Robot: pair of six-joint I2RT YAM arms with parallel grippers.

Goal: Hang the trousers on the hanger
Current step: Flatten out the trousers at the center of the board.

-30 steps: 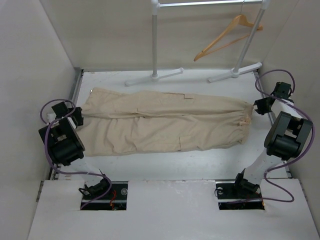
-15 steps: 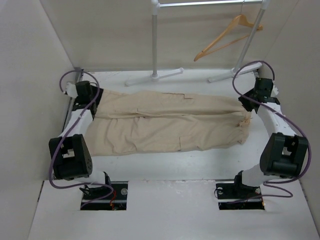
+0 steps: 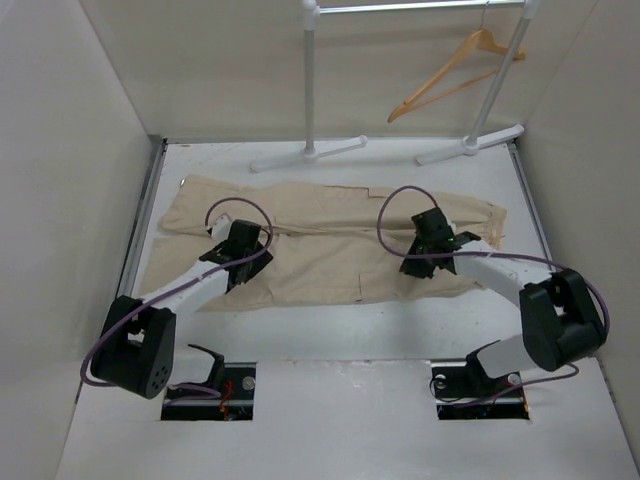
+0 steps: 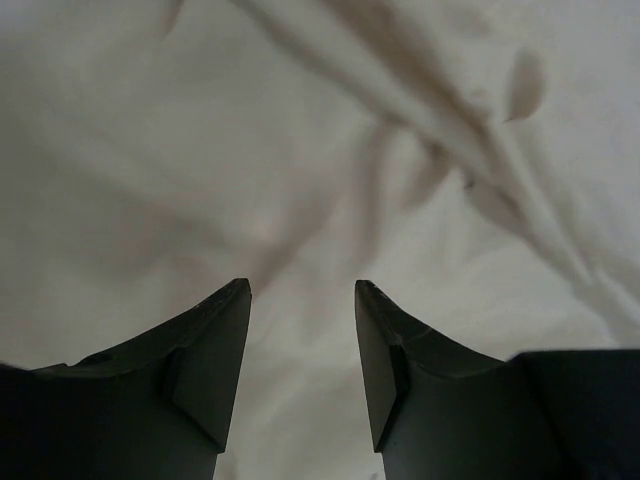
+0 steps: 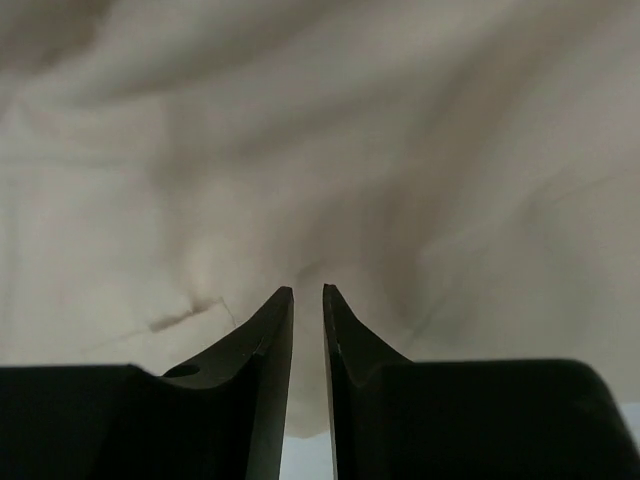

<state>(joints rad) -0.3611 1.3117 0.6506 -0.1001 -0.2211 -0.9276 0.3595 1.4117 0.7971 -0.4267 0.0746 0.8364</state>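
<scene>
Overhead, beige cotton cargo trousers (image 3: pixel 330 235) spread flat along the white tabletop (image 3: pixel 330 325), legs to the left, waist end to the right. Well apart from them, at far right: light orange-tan wooden coat hanger (image 3: pixel 470 50), triangular, hung by its thin metal hook from the white metal clothes rack (image 3: pixel 310 90). Trousers on the tabletop, not yet on the hanger.

Left gripper (image 3: pixel 238 265) down on the near leg, left of centre. Right gripper (image 3: pixel 420 258) down on the cloth near its near edge, right of centre. Purple cables (image 3: pixel 235 205) looping above both wrists. From this height, no telling how either pair of fingers stands.

Closer, from the left wrist: black fingers (image 4: pixel 210 370) parted, tan cloth filling the gap and everything beyond, long creases running off to the upper right. No fold seen caught between the tips, so released, poised just over the fabric. Nothing of hanger, rack or tabletop edge from this camera.

From the right wrist: black fingers (image 5: pixel 260 380) drawn almost together, only a thin slit left. Soft creases in the cloth converging on the tips, a small dark pucker just to their left. Nearly shut, as far as can be seen, with no cloth pinched between them. Mostly fabric ahead, a little white tabletop past its edge; full placement on the tabletop readable from above alone.
</scene>
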